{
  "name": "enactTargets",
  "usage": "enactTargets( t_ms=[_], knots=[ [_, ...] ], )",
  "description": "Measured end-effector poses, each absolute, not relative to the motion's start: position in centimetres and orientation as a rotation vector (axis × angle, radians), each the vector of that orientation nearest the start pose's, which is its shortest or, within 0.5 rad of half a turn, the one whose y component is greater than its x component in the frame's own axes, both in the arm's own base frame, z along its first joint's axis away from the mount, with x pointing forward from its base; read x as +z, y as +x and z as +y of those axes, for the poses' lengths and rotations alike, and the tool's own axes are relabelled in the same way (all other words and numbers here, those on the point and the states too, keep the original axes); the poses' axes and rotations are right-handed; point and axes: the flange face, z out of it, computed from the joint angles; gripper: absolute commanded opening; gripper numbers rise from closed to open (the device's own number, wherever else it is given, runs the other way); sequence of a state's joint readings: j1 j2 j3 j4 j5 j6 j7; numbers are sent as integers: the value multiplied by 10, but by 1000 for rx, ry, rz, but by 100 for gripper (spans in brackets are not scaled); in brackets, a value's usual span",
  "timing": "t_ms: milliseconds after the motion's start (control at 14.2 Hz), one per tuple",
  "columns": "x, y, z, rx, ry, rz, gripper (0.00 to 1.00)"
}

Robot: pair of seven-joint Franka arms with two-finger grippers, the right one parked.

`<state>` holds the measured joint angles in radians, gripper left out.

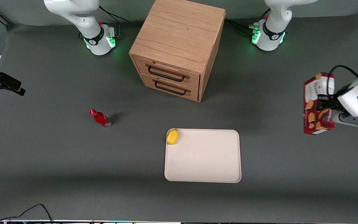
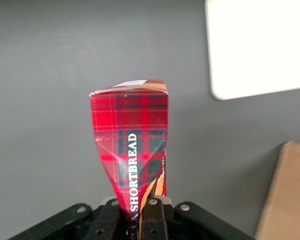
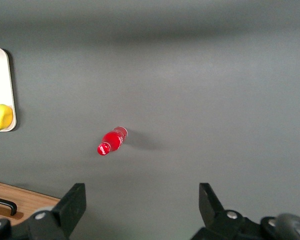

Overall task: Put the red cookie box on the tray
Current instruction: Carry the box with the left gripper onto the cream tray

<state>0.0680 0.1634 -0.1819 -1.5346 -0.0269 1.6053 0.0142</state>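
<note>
The red cookie box [image 1: 317,104] hangs above the worktop [image 1: 57,155], pinched in the tool [image 1: 325,104], whose fingers [image 2: 152,220] are clamped on its crumpled side, well apart from the tray [image 1: 204,161] toward the working arm's end.

I read one word clearly: "SHORTBREAD", in white capitals running lengthwise along the tartan side of the red cookie box [image 2: 130,155], pinched in my claw [image 2: 140,220]. Other print on the box is too small to read.
</note>
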Motion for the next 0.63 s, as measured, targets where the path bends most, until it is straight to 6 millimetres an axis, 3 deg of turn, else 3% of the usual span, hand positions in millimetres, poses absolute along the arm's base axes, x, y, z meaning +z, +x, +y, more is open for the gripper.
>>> enactTargets(
  t_ms=[140,281,421,632],
  knots=[
    [540,596,-138,161,-3196,56,0],
    [500,611,-198,88,-3210,-26,0],
    [430,635,-232,26,-3201,-40,0],
    [319,663,-252,-75,-3201,-100,0]
  ],
)
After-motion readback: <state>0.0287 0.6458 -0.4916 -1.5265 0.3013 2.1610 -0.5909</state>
